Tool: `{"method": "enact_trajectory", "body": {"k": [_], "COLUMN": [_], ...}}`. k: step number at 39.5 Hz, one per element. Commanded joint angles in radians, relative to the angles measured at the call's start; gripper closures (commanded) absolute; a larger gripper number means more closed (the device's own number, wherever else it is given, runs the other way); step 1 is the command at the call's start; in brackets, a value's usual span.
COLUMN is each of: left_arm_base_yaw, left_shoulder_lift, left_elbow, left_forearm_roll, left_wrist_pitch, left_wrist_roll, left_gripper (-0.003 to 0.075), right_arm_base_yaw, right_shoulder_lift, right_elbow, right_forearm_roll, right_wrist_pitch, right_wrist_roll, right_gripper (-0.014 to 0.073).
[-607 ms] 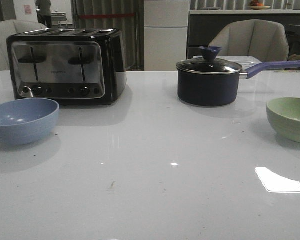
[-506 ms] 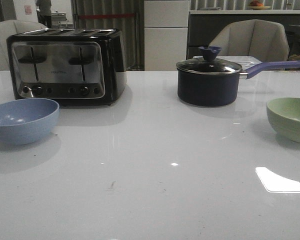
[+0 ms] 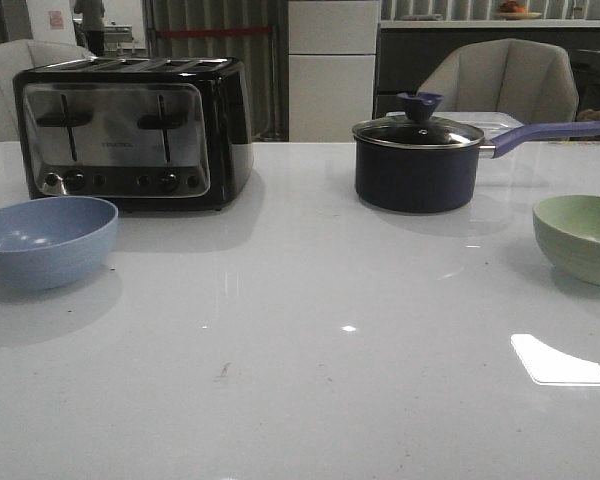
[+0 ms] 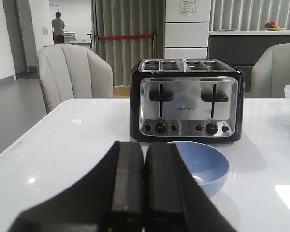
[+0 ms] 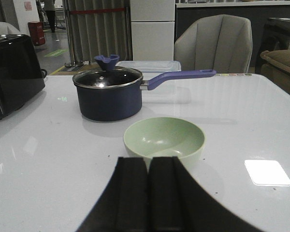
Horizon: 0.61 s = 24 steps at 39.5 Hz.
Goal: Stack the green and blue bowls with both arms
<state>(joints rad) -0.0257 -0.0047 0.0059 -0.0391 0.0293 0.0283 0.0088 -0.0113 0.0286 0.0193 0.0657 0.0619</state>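
Observation:
The grey-blue bowl (image 3: 45,240) sits upright on the white table at the left, in front of the toaster. It also shows in the left wrist view (image 4: 203,164), just beyond my left gripper (image 4: 144,150), which is shut and empty. The pale green bowl (image 3: 580,236) sits upright at the right edge of the front view. In the right wrist view it (image 5: 164,139) lies just beyond my right gripper (image 5: 149,162), which is shut and empty. Neither gripper shows in the front view.
A black and chrome toaster (image 3: 130,130) stands at the back left. A dark navy saucepan (image 3: 417,160) with a glass lid and a purple handle stands at the back right. Grey chairs (image 3: 500,80) stand behind the table (image 3: 310,350).

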Motion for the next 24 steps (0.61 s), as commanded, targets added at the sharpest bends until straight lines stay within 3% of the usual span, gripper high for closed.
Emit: {"method": "enact_trajectory", "body": {"k": [1, 15, 24], "left_arm_base_yaw": [0.002, 0.002, 0.002], "left_shoulder_lift": [-0.017, -0.017, 0.004], "left_elbow": [0.006, -0.041, -0.305], "left_forearm_roll": [-0.001, -0.037, -0.062], "left_wrist_pitch": [-0.091, -0.147, 0.055], "left_wrist_roll": [-0.008, -0.008, -0.006], "left_gripper": [0.0622, 0.0622, 0.0622], "right_arm_base_yaw": [-0.006, -0.006, -0.006], "right_shoulder_lift": [-0.018, -0.018, 0.004], "right_elbow": [-0.005, -0.085, -0.306], "right_forearm_roll": [-0.008, -0.019, -0.122], "right_wrist_pitch": [-0.090, -0.094, 0.035], "right_wrist_roll": [-0.001, -0.003, -0.003], "right_gripper": [0.0566, 0.0566, 0.0566]}}
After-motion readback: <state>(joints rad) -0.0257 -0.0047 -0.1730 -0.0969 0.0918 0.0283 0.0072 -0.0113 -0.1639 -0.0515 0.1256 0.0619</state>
